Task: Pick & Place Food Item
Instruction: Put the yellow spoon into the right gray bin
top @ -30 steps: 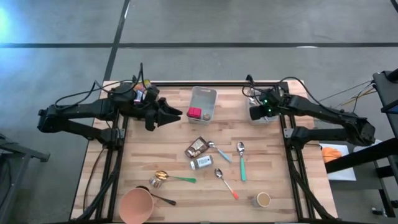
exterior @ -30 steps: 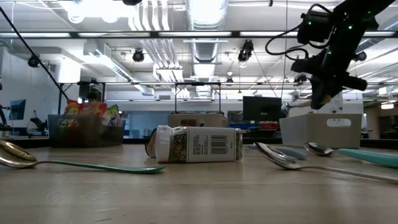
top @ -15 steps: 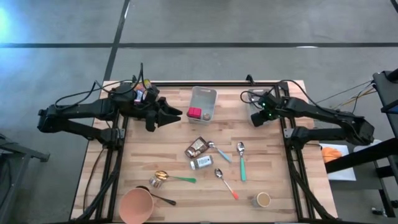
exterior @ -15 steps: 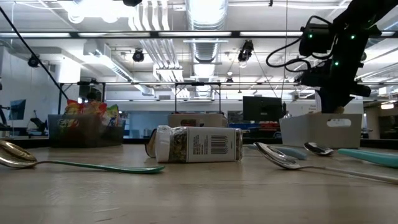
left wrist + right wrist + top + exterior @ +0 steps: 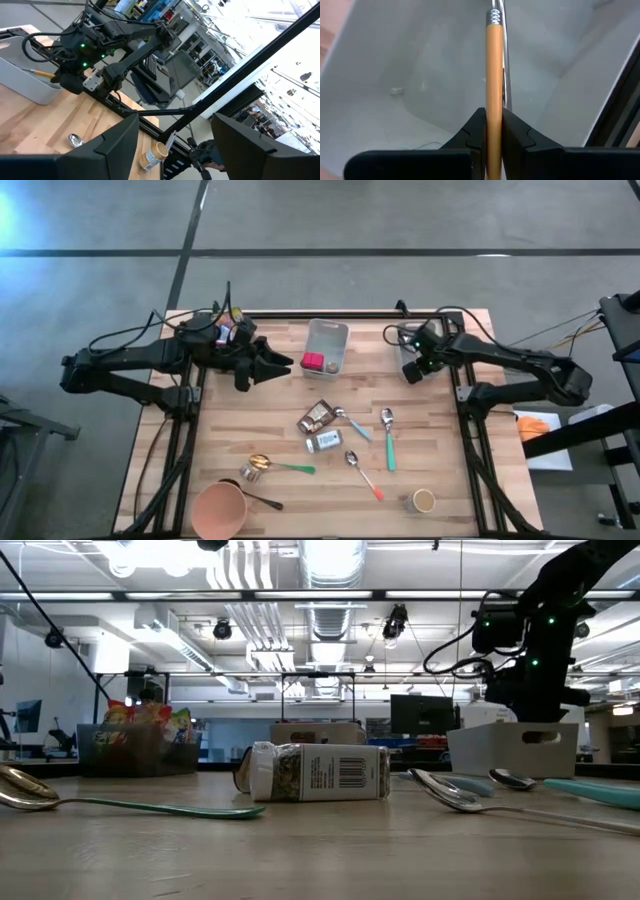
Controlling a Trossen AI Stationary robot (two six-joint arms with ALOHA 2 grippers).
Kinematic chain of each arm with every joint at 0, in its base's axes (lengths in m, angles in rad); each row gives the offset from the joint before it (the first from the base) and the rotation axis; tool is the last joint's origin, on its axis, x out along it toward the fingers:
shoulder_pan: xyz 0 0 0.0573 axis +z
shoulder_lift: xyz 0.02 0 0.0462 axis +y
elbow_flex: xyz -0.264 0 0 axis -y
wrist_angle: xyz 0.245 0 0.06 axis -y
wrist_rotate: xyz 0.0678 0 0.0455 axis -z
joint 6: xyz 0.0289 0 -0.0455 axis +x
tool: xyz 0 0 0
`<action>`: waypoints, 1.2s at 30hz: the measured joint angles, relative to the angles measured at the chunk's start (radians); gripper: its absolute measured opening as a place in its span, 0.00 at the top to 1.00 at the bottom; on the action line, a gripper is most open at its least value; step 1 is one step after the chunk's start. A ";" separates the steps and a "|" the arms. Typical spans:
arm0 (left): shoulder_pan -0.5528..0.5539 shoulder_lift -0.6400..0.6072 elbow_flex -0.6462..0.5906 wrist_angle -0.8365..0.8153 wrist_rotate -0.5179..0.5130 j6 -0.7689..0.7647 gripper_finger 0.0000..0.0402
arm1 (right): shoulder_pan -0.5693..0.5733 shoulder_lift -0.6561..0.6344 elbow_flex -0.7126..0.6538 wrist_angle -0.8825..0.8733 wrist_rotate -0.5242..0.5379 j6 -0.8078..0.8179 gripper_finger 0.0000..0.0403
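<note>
My right gripper (image 5: 412, 370) is at the table's far right, pointing steeply down into a white bin (image 5: 515, 748), shut on an orange-handled utensil (image 5: 494, 65). The left wrist view shows the same bin (image 5: 22, 75), with the orange handle (image 5: 42, 74) sticking out over it. My left gripper (image 5: 278, 364) hangs open and level at the far left, beside a clear bin (image 5: 327, 332) that holds a pink item (image 5: 313, 362). A spice jar (image 5: 323, 441) lies on its side mid-table, next to a dark packet (image 5: 316, 416). My right gripper pinches the utensil's orange handle (image 5: 494, 102) between its two fingers. The fingers come from above, slanting steeply down, and the handle runs along them. It sticks out past the fingertips to a metal coil (image 5: 494, 16) over the bin's floor. Whether its far end touches the bin, I cannot tell.
Several spoons (image 5: 388, 438) lie mid-table around the jar. A pink cup (image 5: 220, 510) and a small metal cup (image 5: 250, 473) stand near the front left, and a jar with a tan lid at the front right. Snack packets (image 5: 228, 328) sit at the far left corner.
My right gripper has sunk from above the white bin down into it, rolling about its own line. It has stayed shut on the orange-handled utensil.
</note>
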 joint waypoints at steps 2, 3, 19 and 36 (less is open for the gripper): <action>0.000 0.000 0.000 0.000 0.000 0.000 0.37 | 0.000 0.016 0.001 0.002 0.000 0.000 0.94; 0.000 0.000 0.000 0.000 0.000 0.000 0.37 | 0.000 0.024 0.001 0.003 0.000 0.000 0.94; 0.000 0.000 0.000 -0.006 0.000 -0.001 0.37 | 0.000 0.083 0.003 -0.009 -0.007 -0.015 0.87; 0.000 0.000 0.000 -0.006 0.000 -0.003 0.37 | 0.001 0.083 0.002 -0.007 -0.014 -0.056 0.63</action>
